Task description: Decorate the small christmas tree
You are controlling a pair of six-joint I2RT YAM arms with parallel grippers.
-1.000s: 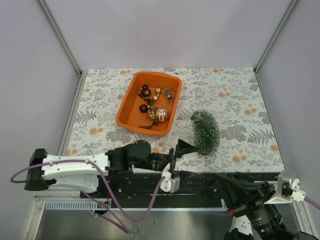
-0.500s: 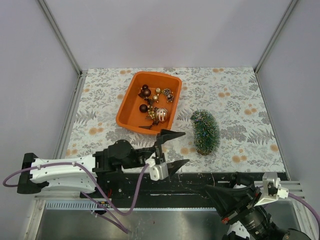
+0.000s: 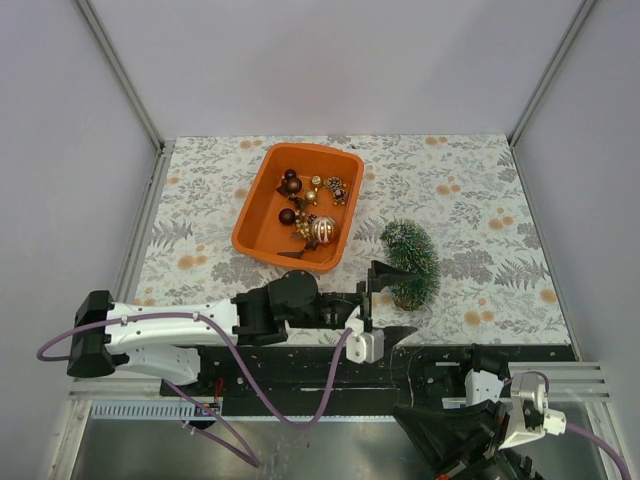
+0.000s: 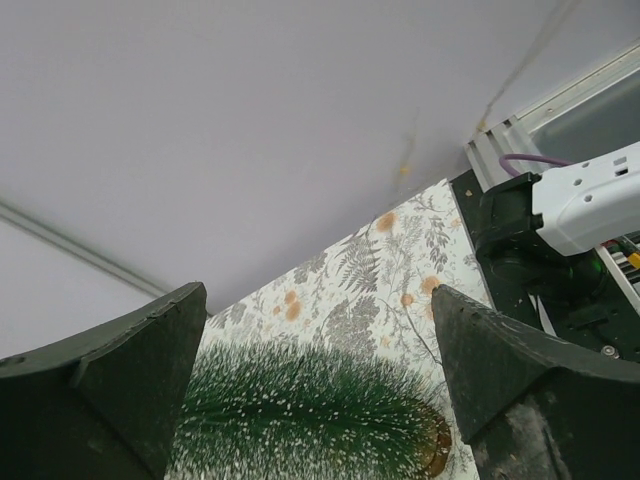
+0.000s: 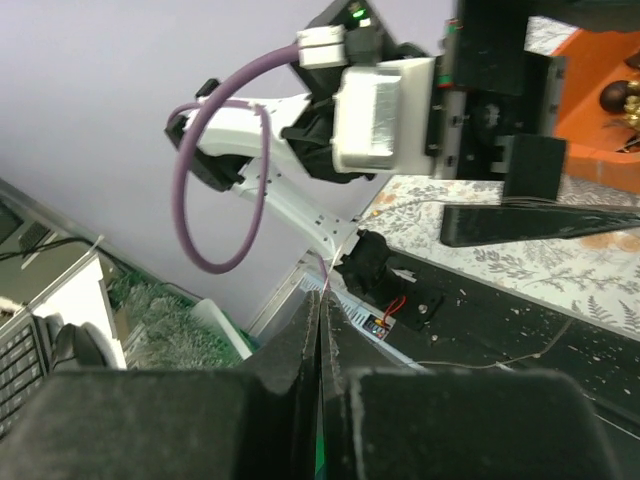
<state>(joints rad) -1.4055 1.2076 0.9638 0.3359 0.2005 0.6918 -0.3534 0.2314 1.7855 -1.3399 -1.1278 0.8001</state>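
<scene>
The small christmas tree lies on its side on the floral mat, its brown base toward the near edge. In the left wrist view the tree lies between and beyond my fingers, its base at the lower right. My left gripper is open and empty, just in front of the tree's base end, one finger high above the tree. My right gripper is shut and empty, held high beyond the table's near edge. Gold and brown baubles lie in the orange tub.
The orange tub stands at the back left of the mat, left of the tree. The black rail with the arm bases runs along the near edge. White walls and metal posts enclose the table.
My left arm swung its open gripper left, then reached right to the tree's base end. My right arm moved left and farther out beyond the near edge. The tree has not moved.
</scene>
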